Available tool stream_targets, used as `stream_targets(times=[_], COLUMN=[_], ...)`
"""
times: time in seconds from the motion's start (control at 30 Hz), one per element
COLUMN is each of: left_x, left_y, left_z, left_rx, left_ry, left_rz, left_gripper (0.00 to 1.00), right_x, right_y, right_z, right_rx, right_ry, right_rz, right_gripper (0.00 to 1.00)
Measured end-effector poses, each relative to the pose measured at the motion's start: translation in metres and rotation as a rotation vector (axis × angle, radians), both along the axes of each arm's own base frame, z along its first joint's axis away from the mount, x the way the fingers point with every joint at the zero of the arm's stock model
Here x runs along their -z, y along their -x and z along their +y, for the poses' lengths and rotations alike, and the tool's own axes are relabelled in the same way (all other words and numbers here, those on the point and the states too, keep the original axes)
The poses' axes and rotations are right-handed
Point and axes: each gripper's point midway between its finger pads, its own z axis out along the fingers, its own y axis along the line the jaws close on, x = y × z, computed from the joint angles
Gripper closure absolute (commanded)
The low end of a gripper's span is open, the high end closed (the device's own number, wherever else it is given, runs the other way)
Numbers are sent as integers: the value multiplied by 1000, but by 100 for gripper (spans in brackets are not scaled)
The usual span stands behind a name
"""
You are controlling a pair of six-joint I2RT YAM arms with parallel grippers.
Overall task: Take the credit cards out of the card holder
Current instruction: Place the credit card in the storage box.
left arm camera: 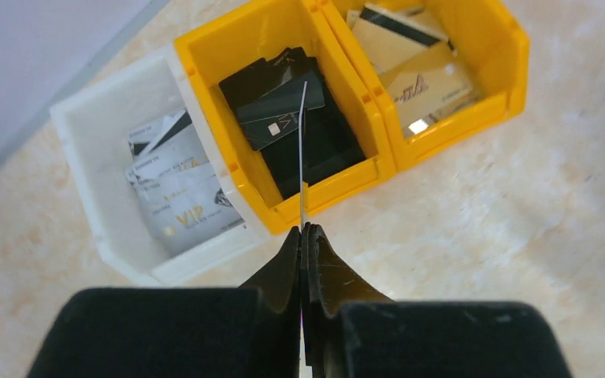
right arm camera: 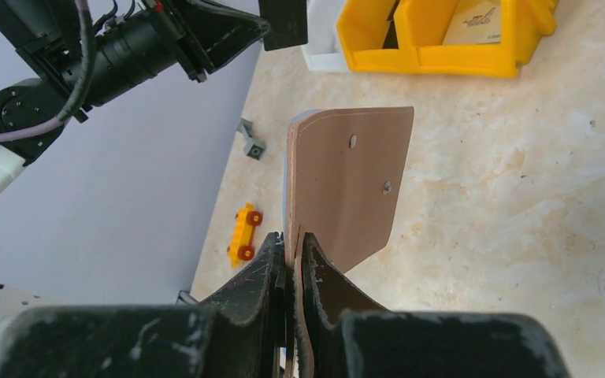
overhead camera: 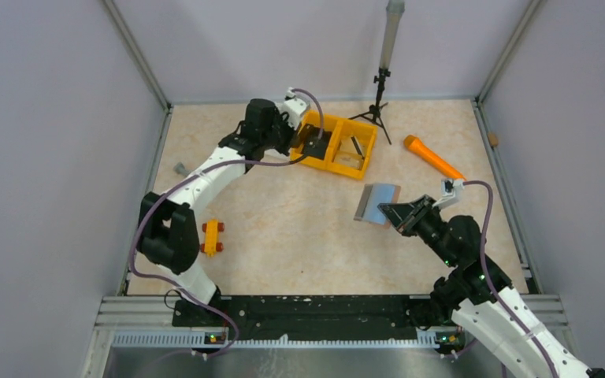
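Left gripper (left arm camera: pixel 303 228) pinches one black card (left arm camera: pixel 302 150) edge-on above a yellow bin (left arm camera: pixel 228 47) of black cards, not yet released. Right gripper (right arm camera: pixel 291 244) clamps the card holder (right arm camera: pixel 347 181) upright; whether any cards are inside it cannot be seen.

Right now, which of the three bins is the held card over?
The middle bin, yellow with black cards inside; the white bin holds silvery cards, the outer yellow bin pale gold cards.
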Motion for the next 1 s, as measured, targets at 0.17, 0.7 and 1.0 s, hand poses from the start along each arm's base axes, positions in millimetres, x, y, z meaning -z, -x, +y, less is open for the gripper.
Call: stream_targets(times=[0.17,0.7,1.0], left_x=[23,58,80], left_y=[-5,-83,-105], left_z=[-9,-44,-43], left_rx=[215,359,383], left_ry=[-221,-522,-631], left_rz=[-128,-391,-427], left_gripper=[100,100,80], right_x=[9,14,16], right_y=[1,12,15], right_z=[-2,-15,-20], right_rx=[3,32,42], right_ry=[36,47,54], right_rz=[23,33,42], right_gripper=[100,100,100])
